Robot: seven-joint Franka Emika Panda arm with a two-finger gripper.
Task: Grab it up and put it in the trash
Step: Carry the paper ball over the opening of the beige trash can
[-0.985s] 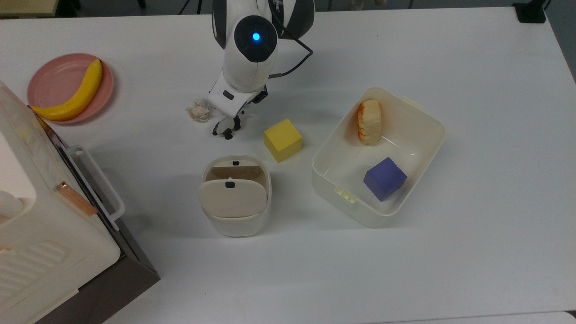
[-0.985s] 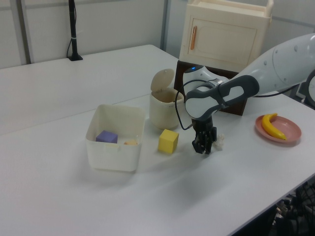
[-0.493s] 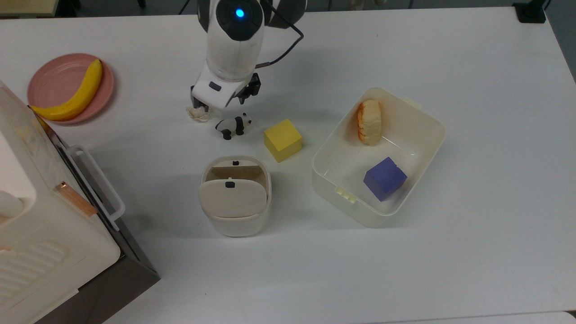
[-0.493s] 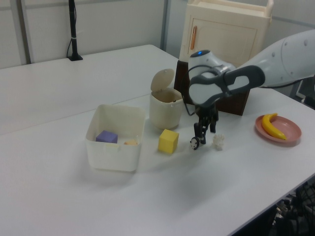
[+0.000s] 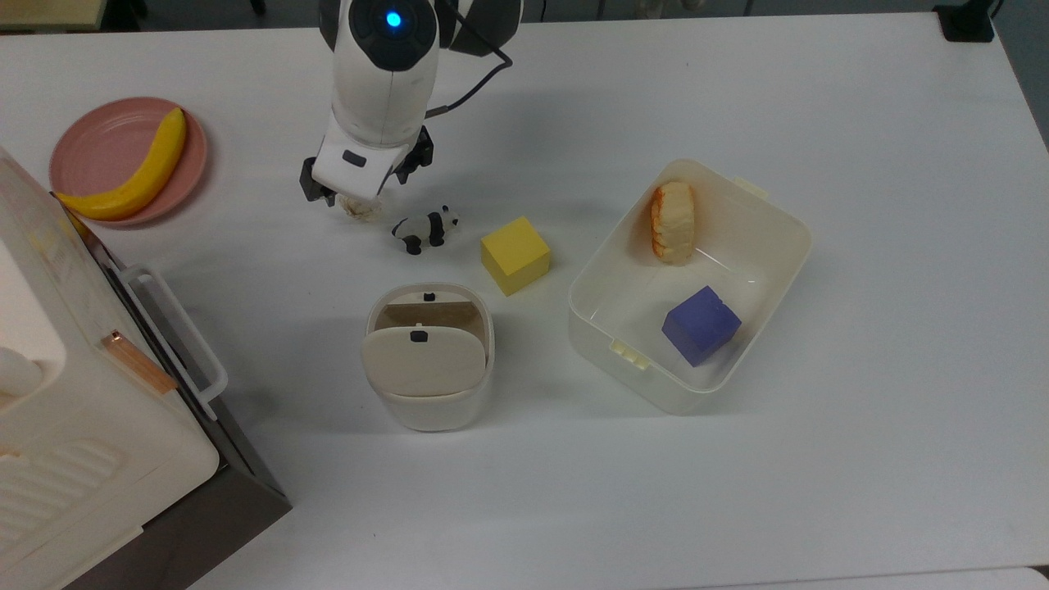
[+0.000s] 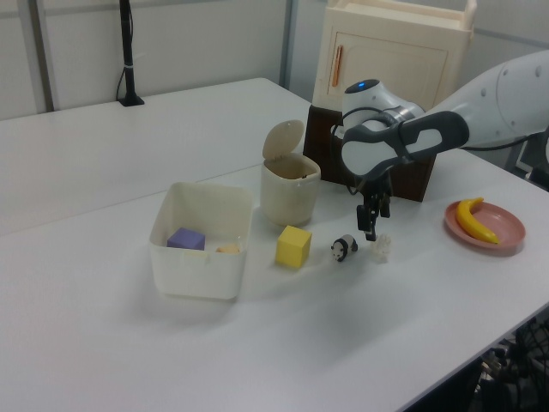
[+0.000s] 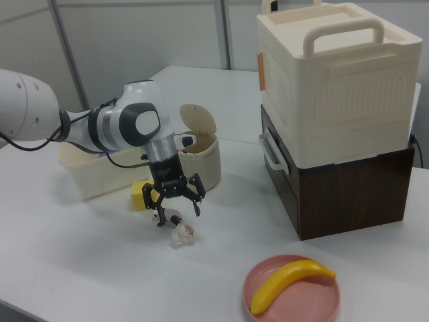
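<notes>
The crumpled whitish paper ball (image 5: 365,210) lies on the white table, to the top view's left of a black-and-white panda figurine (image 5: 424,229). My gripper (image 5: 354,193) hovers just above the ball and covers part of it in the top view. In the right view the gripper (image 7: 178,204) is open, its fingers spread over the ball (image 7: 182,233) without touching it. In the left view the gripper (image 6: 371,228) hangs just above the ball (image 6: 381,248). The trash bin (image 5: 428,357) stands nearer the table's front, its flap lid tipped open, brownish inside. The bin also appears in the side views (image 6: 289,185) (image 7: 202,155).
A yellow cube (image 5: 515,254) sits beside the panda. A cream tub (image 5: 762,246) at the top view's right holds a purple cube (image 5: 701,324) and a bread piece (image 5: 673,221). A pink plate (image 5: 97,146) with a banana (image 5: 139,170) and a cream-and-brown cabinet (image 5: 90,410) are at the top view's left.
The gripper has risen from around the panda and shifted toward the top view's left, over the paper ball. The panda stays on the table, uncovered.
</notes>
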